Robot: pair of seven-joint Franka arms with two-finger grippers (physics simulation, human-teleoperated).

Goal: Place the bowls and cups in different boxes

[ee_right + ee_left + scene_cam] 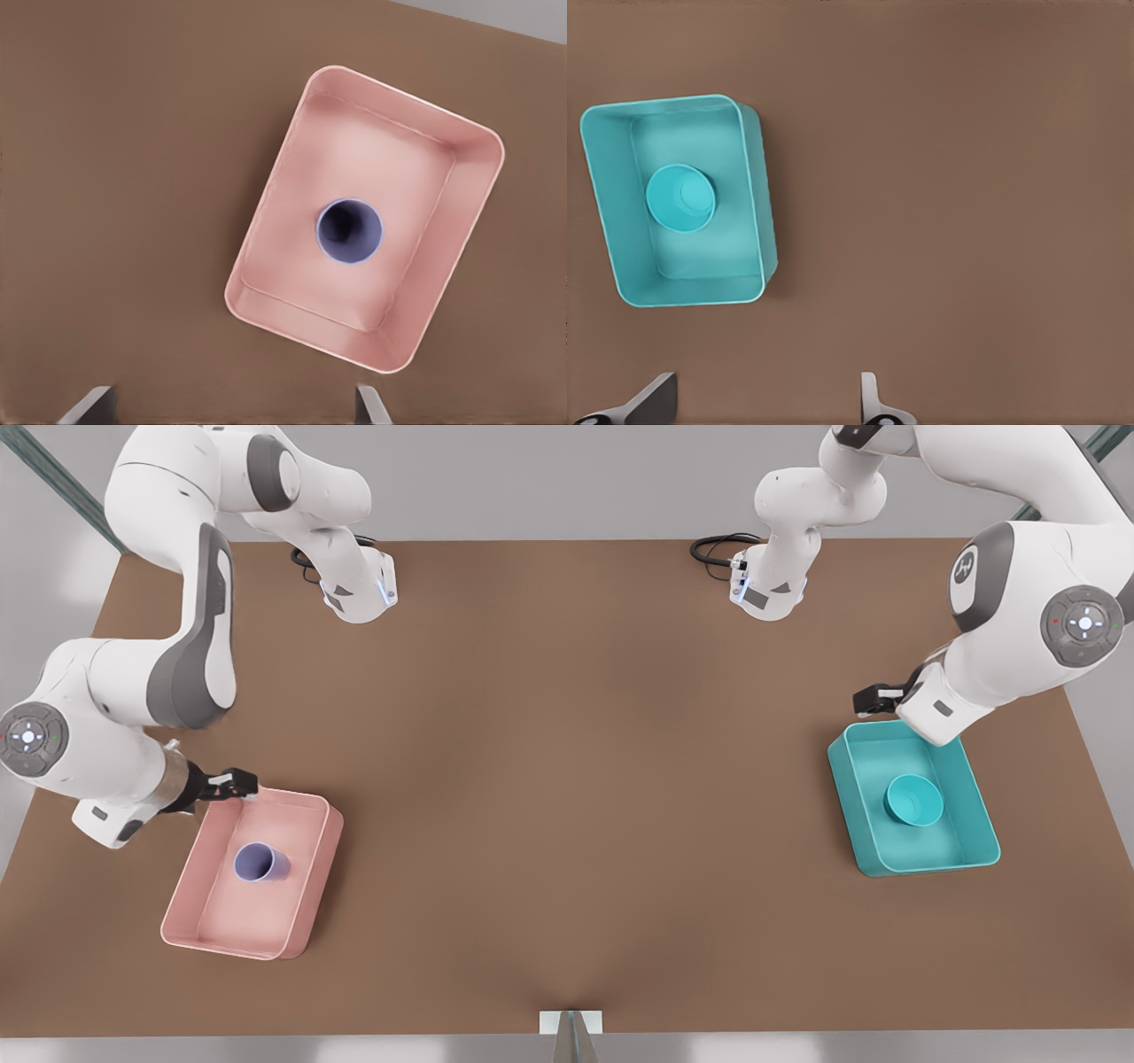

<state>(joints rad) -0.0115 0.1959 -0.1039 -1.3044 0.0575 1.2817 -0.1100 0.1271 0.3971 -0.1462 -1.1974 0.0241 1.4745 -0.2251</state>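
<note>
Front view: the right gripper (pixel 237 784) sits at the lower left of the frame, just at the top corner of the pink box (pixel 301 886), while the left gripper (pixel 873 700) sits at the right, by the upper left corner of the teal box (pixel 855 797). In the left wrist view the fingertips (pixel 651 398) stand wide apart with nothing between them, and the right wrist view shows the same — spread fingertips (pixel 93 403), empty. Outward from the right gripper, the lavender cup (pixel 260 863) stands upright mid-box, below and slightly right of it in the frame; from the left gripper, the teal bowl (pixel 913 799) rests mouth up in the middle of the teal box, below and right. Each arm is nearest its own box, well apart from the other. Judging by this, the sorting looks done — any coming move is likely a retreat upward, clear of the box rims.
</note>
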